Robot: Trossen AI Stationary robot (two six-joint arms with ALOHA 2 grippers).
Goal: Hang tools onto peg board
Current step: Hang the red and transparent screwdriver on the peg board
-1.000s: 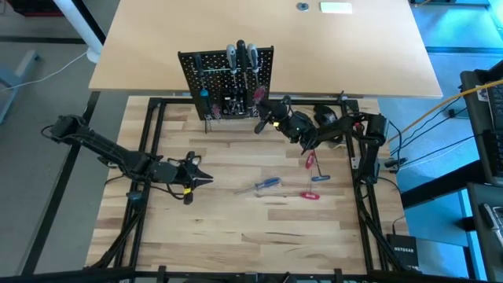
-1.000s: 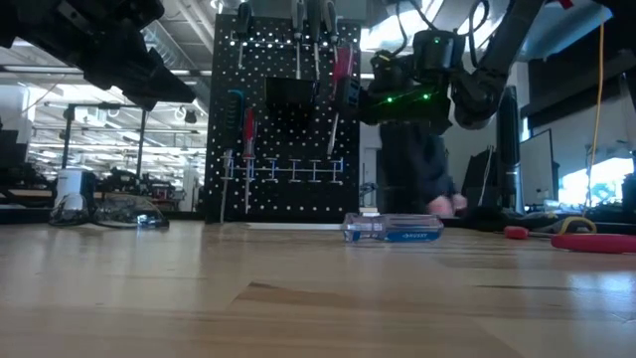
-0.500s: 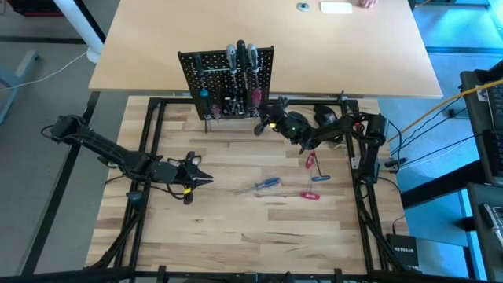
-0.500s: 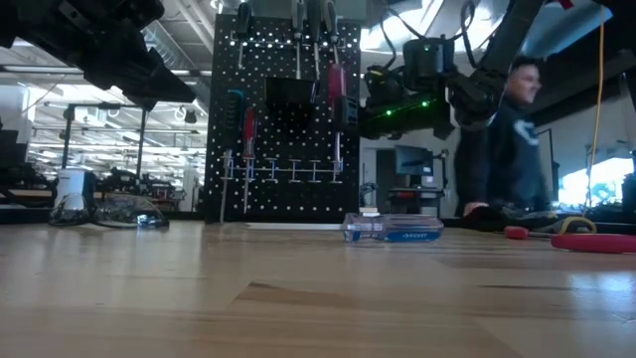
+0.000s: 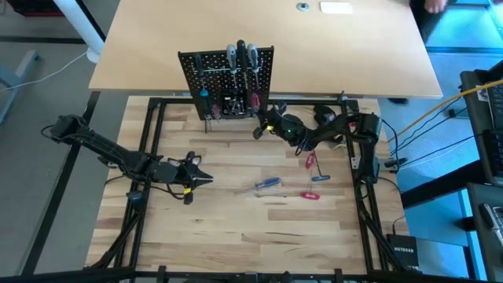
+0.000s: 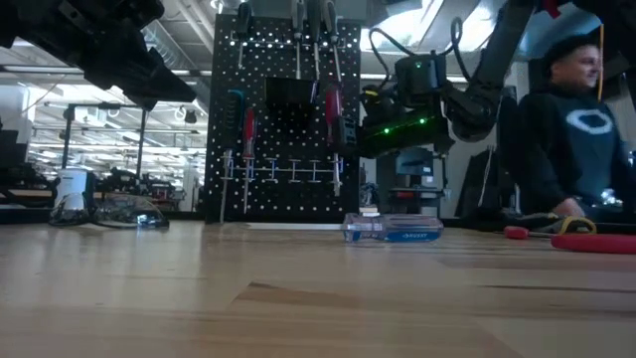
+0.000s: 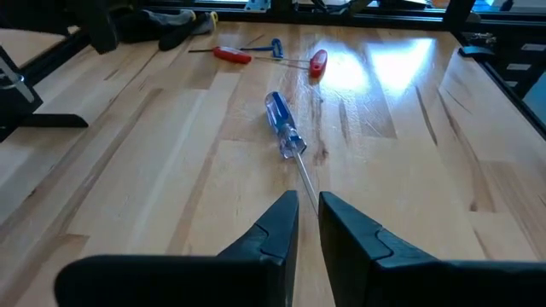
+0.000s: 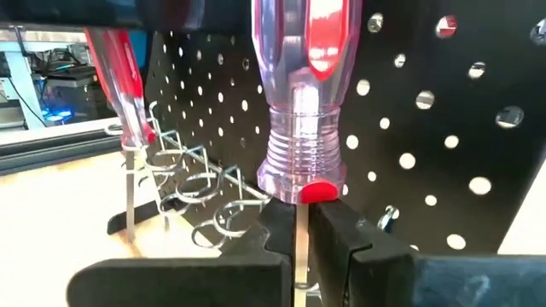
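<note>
- The pale wooden tabletop point(image 5: 236, 228) was made of butcher-block planks inside a dark frame; a smooth tan board lay beyond it; at table height the room behind showed ceiling lights, shelving and a standing person point(image 6: 576, 129) in dark clothes at the right.
- The peg board point(image 5: 226, 79) stood upright near the far edge, black and dotted with holes, with wire ring hooks along a lower row; several screwdrivers already hung on it, shafts pointing down.
- The right gripper point(image 8: 300, 223) was closed on the thin shaft of a red-cored clear-handled screwdriver point(image 8: 303, 94), just in front of the board's right side; the tool's long axis ran vertical, handle up, beside the ring hooks.
- The left gripper point(image 7: 307, 223) hovered over the table's left half, fingers nearly together and holding nothing.
- A blue screwdriver point(image 7: 283, 124) lay flat mid-table, its shaft pointing toward the left gripper; 2 red-handled tools point(image 5: 312, 178) lay near it on the right.
</note>
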